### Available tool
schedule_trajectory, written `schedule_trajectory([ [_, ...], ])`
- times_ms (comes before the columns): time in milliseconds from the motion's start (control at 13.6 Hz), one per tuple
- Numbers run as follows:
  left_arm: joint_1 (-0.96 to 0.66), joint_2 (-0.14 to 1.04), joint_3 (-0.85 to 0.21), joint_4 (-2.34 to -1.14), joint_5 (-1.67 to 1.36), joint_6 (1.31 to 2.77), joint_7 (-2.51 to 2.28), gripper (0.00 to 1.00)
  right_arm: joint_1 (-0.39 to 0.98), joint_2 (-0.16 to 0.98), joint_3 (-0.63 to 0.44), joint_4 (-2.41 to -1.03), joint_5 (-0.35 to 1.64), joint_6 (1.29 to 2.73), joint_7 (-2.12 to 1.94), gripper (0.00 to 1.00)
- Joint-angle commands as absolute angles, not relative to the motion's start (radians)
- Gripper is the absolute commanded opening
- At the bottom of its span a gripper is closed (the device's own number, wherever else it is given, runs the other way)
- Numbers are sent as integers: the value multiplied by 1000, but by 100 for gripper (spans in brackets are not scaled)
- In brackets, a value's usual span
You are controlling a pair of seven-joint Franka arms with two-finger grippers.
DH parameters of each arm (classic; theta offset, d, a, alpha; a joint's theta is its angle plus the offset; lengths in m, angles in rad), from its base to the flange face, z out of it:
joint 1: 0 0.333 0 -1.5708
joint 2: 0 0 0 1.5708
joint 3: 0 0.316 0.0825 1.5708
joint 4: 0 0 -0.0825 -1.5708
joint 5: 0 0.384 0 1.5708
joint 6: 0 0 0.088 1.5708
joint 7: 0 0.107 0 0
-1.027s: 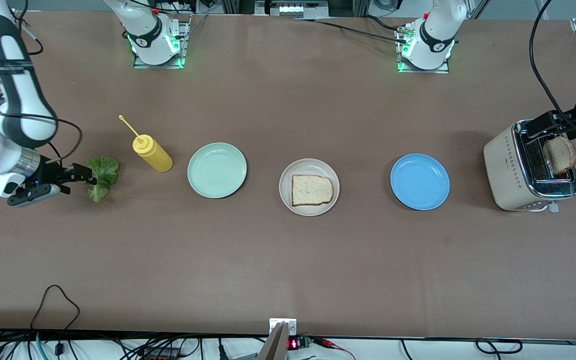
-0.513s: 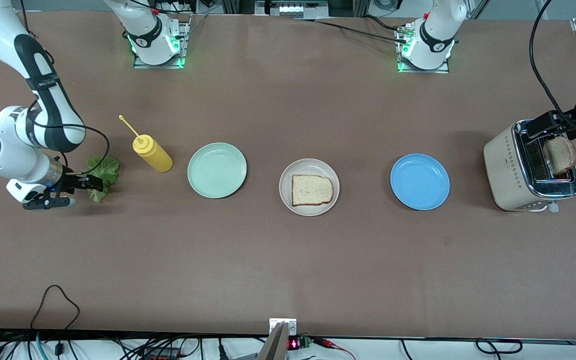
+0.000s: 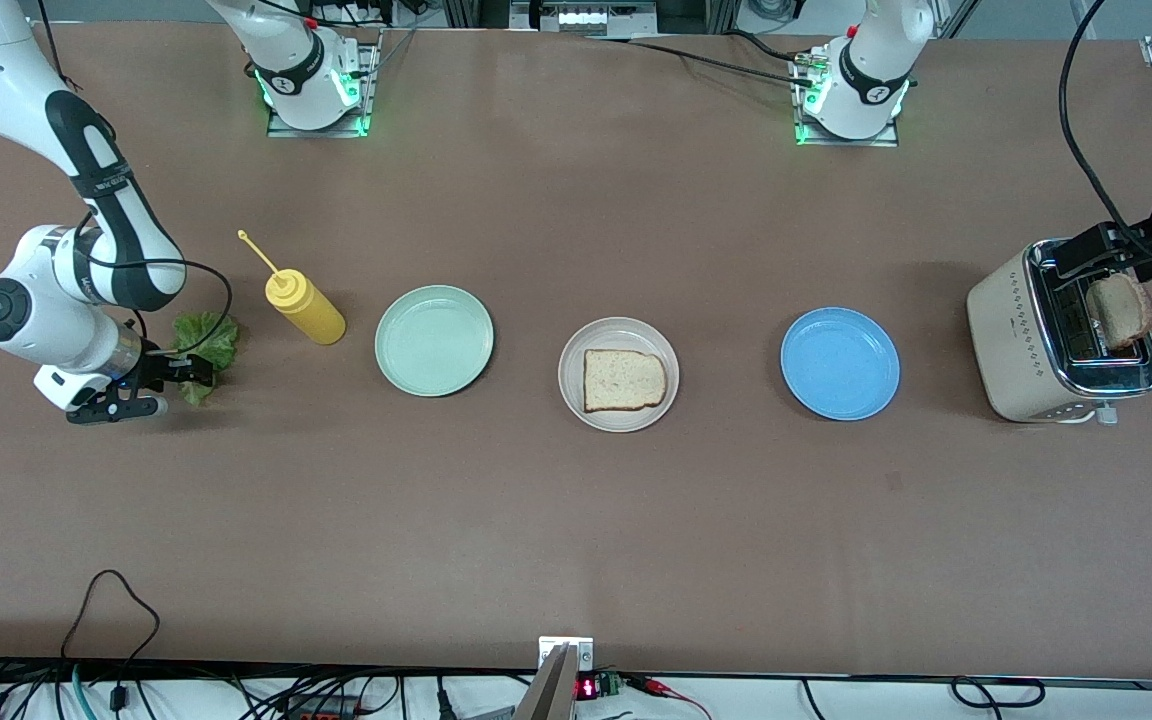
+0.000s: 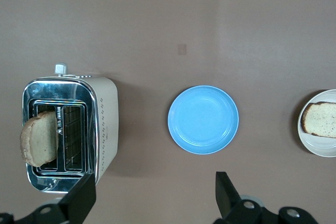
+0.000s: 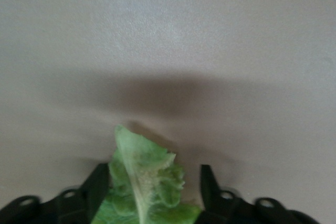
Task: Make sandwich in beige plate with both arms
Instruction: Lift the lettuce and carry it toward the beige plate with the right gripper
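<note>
At the right arm's end of the table, the right gripper (image 3: 174,385) sat low with its jaws spread around the lettuce leaf (image 5: 144,182) (not yet pinched). Bread (image 3: 623,380) lay on the beige plate (image 3: 576,350). Over the toaster (image 4: 105,124), the left gripper (image 4: 152,195) hung wide apart.

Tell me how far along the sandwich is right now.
Done: one tan bread slice lies on the round beige plate. In hand: the right gripper is down at the ruffled green lettuce leaf, its fingers either side of it, not yet clamped. The left gripper hangs open over the cream toaster, where the second bread slice sticks up. Left: lettuce, then that slice on top.
</note>
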State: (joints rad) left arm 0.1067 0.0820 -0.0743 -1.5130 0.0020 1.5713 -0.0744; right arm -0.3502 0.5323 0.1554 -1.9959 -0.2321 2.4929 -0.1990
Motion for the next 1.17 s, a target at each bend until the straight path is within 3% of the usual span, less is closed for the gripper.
schedule_trajectory([
  [0, 109, 75, -77, -1509, 0, 1577, -69, 100, -360, 540, 163, -1997, -268, 2513, -189, 35],
  [147, 107, 75, -77, -1506, 0, 1582, -69, 100, -359, 538, 163, -1996, -335, 2513, -189, 2],
  [660, 110, 77, -69, -1506, 3, 1574, -58, 100, -359, 476, 164, -1990, -364, 2458, -210, 0],
  [954, 129, 86, -66, -1506, 3, 1577, -55, 100, -356, 368, 205, -1950, -336, 2245, -221, 0],
  [1100, 132, 119, -66, -1506, 15, 1577, -57, 100, -354, 333, 245, -1861, -223, 2046, -221, 0],
])
